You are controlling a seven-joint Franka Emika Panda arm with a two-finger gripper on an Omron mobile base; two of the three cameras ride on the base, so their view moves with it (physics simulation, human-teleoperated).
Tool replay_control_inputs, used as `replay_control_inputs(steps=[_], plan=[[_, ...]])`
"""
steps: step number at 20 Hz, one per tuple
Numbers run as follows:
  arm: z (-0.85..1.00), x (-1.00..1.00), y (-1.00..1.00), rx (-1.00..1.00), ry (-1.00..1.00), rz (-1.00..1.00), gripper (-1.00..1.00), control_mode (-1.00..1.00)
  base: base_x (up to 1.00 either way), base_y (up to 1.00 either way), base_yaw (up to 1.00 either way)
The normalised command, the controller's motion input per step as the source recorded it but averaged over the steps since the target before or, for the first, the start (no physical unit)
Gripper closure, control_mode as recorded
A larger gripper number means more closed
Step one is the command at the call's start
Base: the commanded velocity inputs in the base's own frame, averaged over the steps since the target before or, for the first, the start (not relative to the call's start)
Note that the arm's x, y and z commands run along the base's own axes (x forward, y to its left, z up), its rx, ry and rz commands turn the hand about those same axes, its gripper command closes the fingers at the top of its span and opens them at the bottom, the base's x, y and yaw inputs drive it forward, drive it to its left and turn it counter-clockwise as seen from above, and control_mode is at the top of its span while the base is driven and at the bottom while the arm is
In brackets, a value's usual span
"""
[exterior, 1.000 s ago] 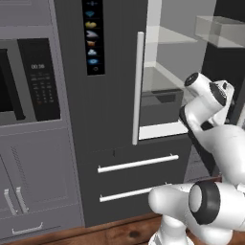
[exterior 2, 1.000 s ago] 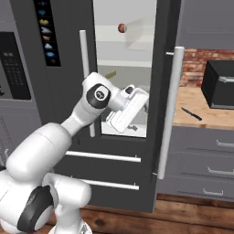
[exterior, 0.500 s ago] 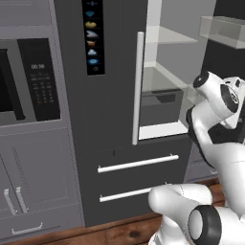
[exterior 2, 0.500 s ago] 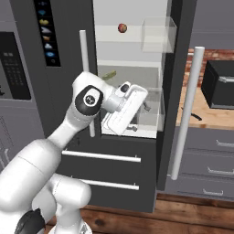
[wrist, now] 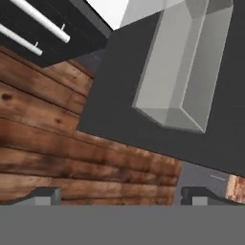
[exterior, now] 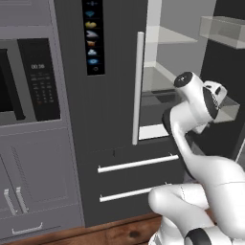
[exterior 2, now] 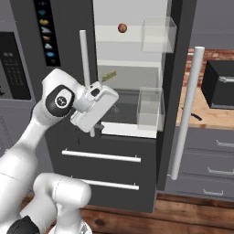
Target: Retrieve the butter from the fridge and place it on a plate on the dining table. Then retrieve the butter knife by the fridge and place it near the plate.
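Note:
The fridge [exterior 2: 130, 68] stands with its right door [exterior 2: 176, 91] swung wide and its white inside showing. On a middle shelf lies the butter [exterior 2: 109, 75], a small olive-yellow stick. My gripper [wrist: 119, 195] is open and holds nothing; it looks down at the wood floor and a clear door bin [wrist: 179, 67]. Its white hand [exterior 2: 95, 107] hangs in front of the fridge's lower shelf, left of and below the butter. The butter knife [exterior 2: 192, 114] lies dark on the counter right of the fridge. The plate and the dining table are out of view.
A small red ball [exterior 2: 122, 28] sits on the top shelf. Clear bins [exterior 2: 157, 34] hang on the open door, whose long white handle [exterior 2: 185, 114] juts toward me. A black appliance [exterior 2: 219, 84] stands on the right counter. A microwave [exterior: 28, 81] sits left of the fridge.
The fridge's right door has swung farther open to the right. My hand has drawn back to the left, away from the door's edge.

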Motion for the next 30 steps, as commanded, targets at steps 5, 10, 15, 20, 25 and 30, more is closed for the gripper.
replay_control_inputs(steps=[5, 10, 15, 20, 25, 30], plan=[[0.02, 0.33, 1.0, 0.44, -0.35, -0.05, -1.0, -1.0, 0.0, 0.0, 0.0], [0.0, 0.33, 0.97, 0.57, -0.4, -0.16, -1.0, -1.0, 0.0, 0.0, 0.0], [0.0, 0.49, 0.8, 0.49, -0.46, -0.21, -1.0, -1.0, 0.0, 0.0, 0.0], [0.0, 0.32, 0.25, 0.1, -0.5, -0.2, -1.0, -1.0, 0.0, 0.0, 0.0], [0.34, 0.1, 0.01, -0.04, -0.1, 0.08, -1.0, -1.0, 0.0, 0.0, 0.0], [0.62, 0.12, 0.04, -0.03, 0.24, 0.09, -1.0, -1.0, 0.0, 0.0, 0.0]])
